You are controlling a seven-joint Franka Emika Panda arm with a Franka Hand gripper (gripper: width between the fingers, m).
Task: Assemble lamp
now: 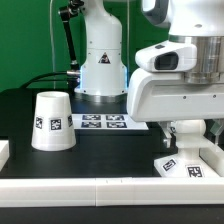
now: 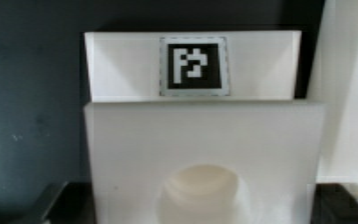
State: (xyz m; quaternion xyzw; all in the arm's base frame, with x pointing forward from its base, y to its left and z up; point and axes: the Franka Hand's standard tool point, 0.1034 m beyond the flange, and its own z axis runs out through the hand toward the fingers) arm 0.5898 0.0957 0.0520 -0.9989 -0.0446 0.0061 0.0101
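Exterior view's bright and even, light looks overhead: soft glare on the glossy robot arm (image 1: 180,90) right above the lamp base (image 1: 185,165), barely any shadow on the black table (image 1: 20,110) beside it. Wrist view's soft and blurry, lamp base (image 2: 202,130) washed out, its tag (image 2: 192,67) fuzzy-edged.

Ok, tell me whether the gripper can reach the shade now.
Not yet: the shade stands alone in the open on the exterior view's left, nothing over it, but the gripper is still closed on the base.

A green backdrop (image 1: 25,40) stands behind a matte black table (image 1: 15,112) under even light. A low white ledge (image 1: 60,188) runs along the table's near edge.
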